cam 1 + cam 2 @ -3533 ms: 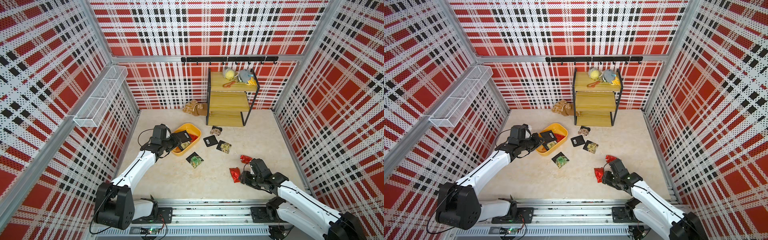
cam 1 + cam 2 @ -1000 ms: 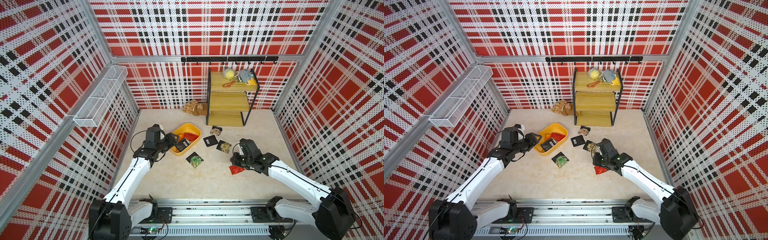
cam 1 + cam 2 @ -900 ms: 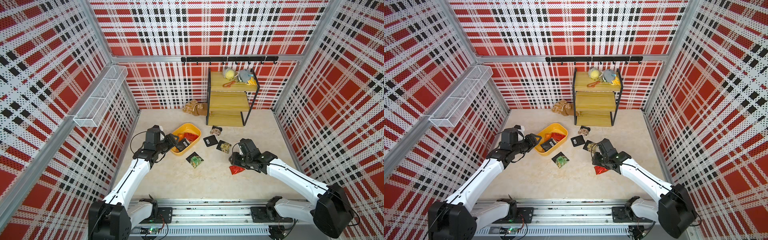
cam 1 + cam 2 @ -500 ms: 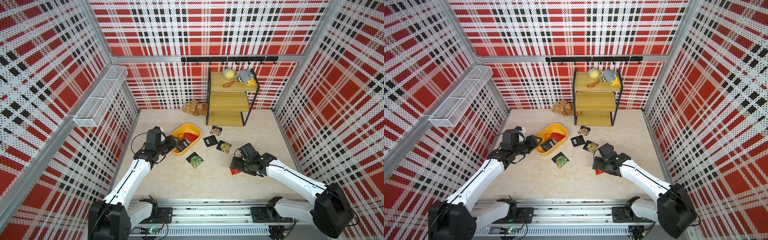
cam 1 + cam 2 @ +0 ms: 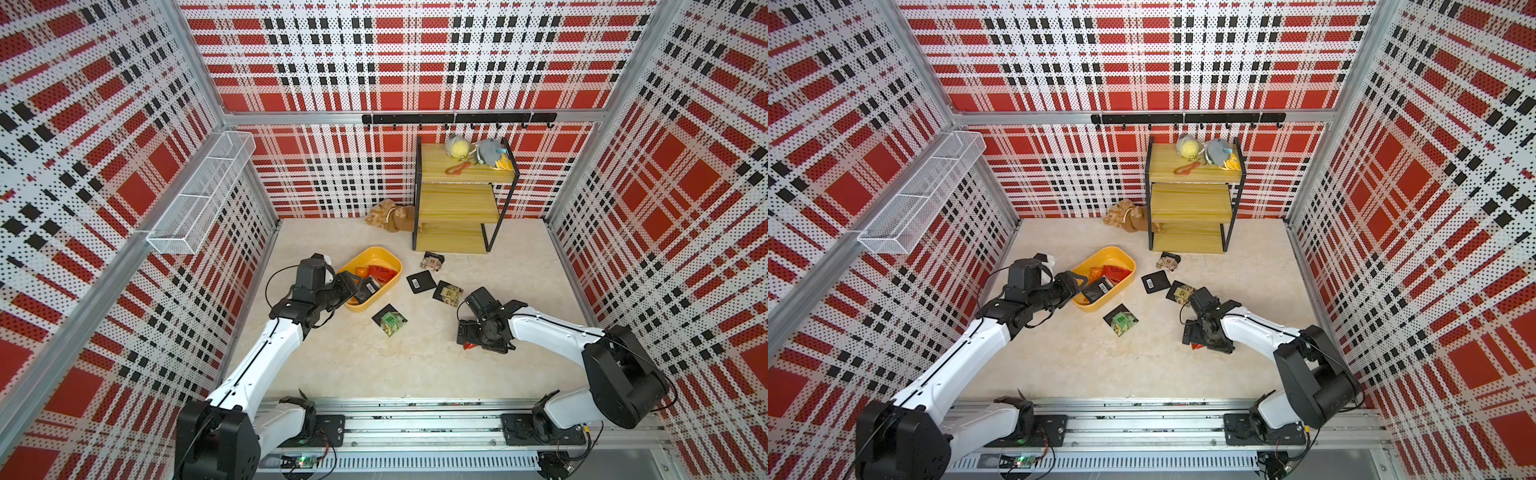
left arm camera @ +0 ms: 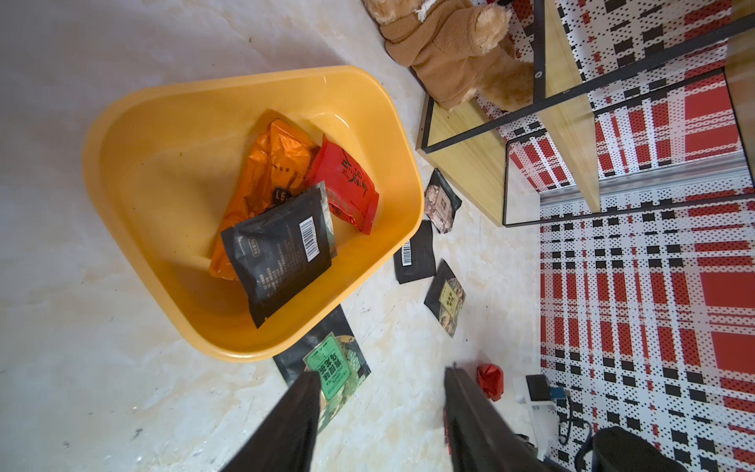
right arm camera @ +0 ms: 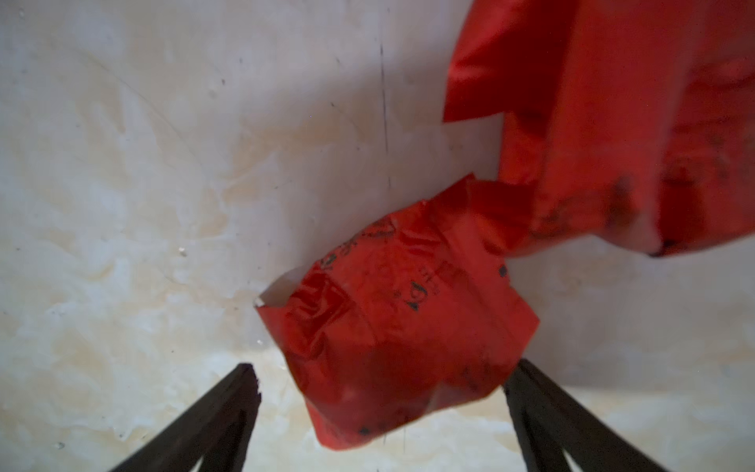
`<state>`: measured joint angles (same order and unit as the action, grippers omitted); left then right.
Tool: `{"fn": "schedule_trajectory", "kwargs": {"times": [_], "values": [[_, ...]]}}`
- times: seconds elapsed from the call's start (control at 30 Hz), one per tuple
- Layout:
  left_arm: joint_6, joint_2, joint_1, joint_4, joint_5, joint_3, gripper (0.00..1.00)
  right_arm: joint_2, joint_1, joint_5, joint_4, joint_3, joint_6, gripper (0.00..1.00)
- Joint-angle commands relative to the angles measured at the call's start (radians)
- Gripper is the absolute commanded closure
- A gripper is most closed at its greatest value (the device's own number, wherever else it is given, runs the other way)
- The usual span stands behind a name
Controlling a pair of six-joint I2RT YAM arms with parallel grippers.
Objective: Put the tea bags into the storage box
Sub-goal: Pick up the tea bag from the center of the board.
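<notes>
Status: left gripper [image 6: 380, 374] hovers at the rim of the storage box [image 6: 163, 184], fingers spread, nothing between them. In the box are the orange sachet [image 6: 265, 163], the flat red sachet [image 6: 347, 184] and the black barcode sachet [image 6: 282, 253] lying on top. The right gripper [image 7: 384, 365] is low over the floor, jaws wide, straddling the crumpled red sachet [image 7: 400, 335] without pinching it. The second red sachet [image 7: 613, 122] is right beside it. Loose on the floor: green-label sachet [image 5: 390, 320] just beside the box, floor barcode sachet [image 5: 420, 282], windowed sachet [image 5: 448, 293], and a fourth sachet [image 5: 432, 262] near the shelf [image 5: 457, 203].
</notes>
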<state>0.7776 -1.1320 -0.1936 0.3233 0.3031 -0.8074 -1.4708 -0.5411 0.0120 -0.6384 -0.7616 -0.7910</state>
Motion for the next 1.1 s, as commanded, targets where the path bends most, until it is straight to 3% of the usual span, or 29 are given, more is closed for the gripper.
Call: {"fn": "schedule_trajectory", "kwargs": {"times": [0.0, 0.37, 0.57, 0.7, 0.83, 0.9, 1.07], "values": [[0.002, 0.018, -0.008, -0.003, -0.010, 0.016, 0.44, -0.023, 0.006, 0.009, 0.026, -0.043, 0.033, 0.06], [-0.006, 0.015, -0.046, 0.010, -0.047, 0.036, 0.44, -0.061, 0.006, -0.012, 0.029, -0.069, 0.062, 0.42], [-0.015, 0.013, -0.046, 0.011, -0.045, 0.034, 0.44, -0.030, -0.010, -0.012, 0.001, -0.127, 0.061, 0.44], [-0.016, 0.018, -0.045, 0.013, -0.045, 0.050, 0.44, -0.022, -0.016, -0.016, -0.011, -0.163, 0.063, 0.56], [-0.015, 0.033, -0.042, 0.013, -0.044, 0.068, 0.45, -0.032, -0.014, -0.011, -0.010, -0.165, 0.067, 0.60], [-0.015, 0.038, -0.037, 0.014, -0.041, 0.074, 0.45, -0.047, -0.014, -0.020, -0.002, -0.165, 0.071, 0.70], [-0.018, 0.048, -0.031, 0.022, -0.038, 0.077, 0.45, -0.054, -0.019, -0.030, -0.003, -0.186, 0.067, 0.69]]}}
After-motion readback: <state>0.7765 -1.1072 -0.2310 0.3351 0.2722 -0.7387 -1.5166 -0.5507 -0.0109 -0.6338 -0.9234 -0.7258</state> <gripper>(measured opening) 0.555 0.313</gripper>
